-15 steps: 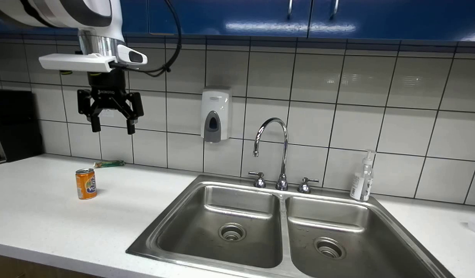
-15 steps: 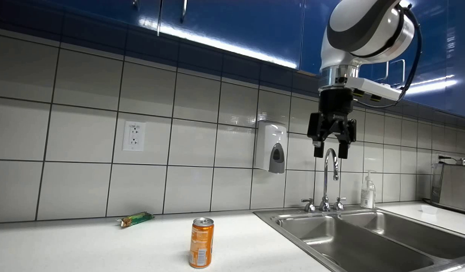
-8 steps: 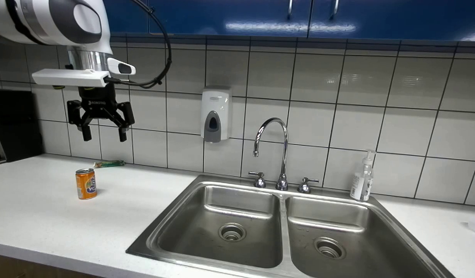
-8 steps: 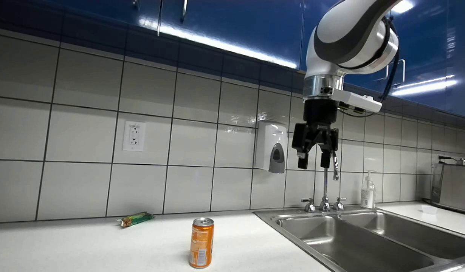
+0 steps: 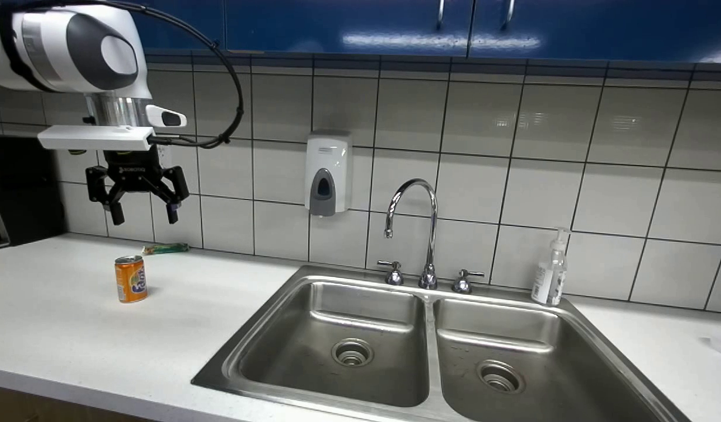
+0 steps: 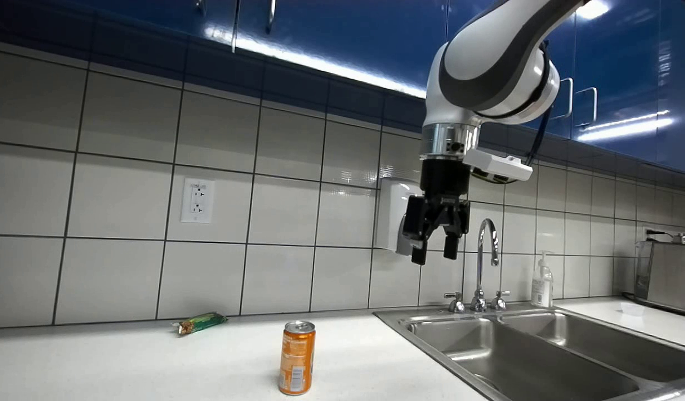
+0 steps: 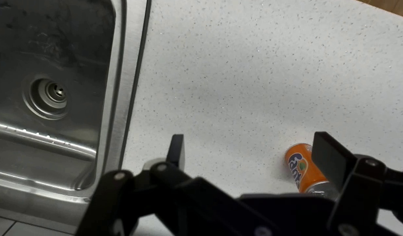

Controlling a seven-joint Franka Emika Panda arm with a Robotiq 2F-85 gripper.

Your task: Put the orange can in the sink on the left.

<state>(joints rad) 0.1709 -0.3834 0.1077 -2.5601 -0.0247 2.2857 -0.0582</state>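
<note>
Fingers hang wide apart above the table. The orange can stands upright on the table, lower than the fingers and apart from them; in the wrist view one finger partly hides it. Past the opposite finger in that view, and lower, lies the sink. A green wrapper lies below finger height, close to the tiled wall

Orange can upright on counter
</note>
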